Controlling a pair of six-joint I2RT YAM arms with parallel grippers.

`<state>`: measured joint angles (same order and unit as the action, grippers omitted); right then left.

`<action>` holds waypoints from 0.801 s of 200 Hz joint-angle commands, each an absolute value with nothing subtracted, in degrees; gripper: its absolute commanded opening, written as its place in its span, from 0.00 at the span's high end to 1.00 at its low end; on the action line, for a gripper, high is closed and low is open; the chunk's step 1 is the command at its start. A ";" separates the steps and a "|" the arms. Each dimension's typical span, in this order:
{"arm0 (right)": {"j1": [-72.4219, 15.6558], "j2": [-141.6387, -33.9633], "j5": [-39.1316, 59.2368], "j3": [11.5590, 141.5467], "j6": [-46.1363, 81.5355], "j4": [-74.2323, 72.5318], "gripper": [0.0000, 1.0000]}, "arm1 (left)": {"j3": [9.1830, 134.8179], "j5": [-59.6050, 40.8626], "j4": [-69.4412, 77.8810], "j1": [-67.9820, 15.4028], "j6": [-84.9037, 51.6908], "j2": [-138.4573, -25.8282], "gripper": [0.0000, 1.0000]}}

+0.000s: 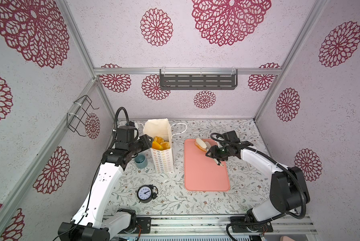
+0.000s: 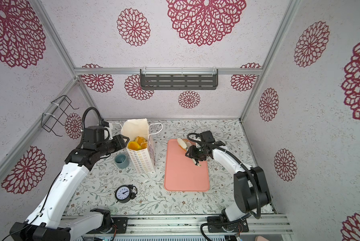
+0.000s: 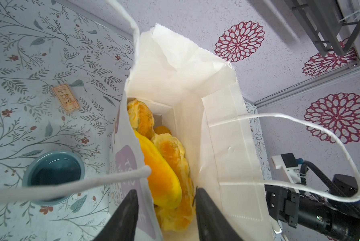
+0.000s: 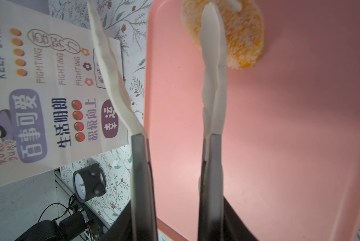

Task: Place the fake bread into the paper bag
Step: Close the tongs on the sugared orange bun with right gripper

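**One roll on the tray, others bagged**

A crumbly roll lay at the pink tray's far end. The right gripper clamped the tongs, blades apart, one beside the roll. Loaves sat inside the bag, the left gripper spread astride its wall.

On the counter, the paper bag stands left of the tray with fake bread inside, a cup just left of it, a clock nearer the front, and one loaf on the tray's far end, beside the tongs.
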<state>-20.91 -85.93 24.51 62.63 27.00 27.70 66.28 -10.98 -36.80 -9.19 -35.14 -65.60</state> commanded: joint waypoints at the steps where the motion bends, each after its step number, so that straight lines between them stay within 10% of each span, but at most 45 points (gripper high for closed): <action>1: -20.89 -81.59 22.91 63.39 26.41 31.09 0.49 | 66.62 -10.90 -36.54 -9.72 -34.53 -65.68 0.52; 160: -24.37 -92.84 1.03 66.18 16.45 40.44 0.44 | 66.10 -11.16 -36.03 -9.68 -34.27 -65.74 0.52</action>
<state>-24.53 -91.22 4.45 63.09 17.96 40.14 66.28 -11.05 -36.73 -9.19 -35.14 -65.65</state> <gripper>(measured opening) 0.557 0.477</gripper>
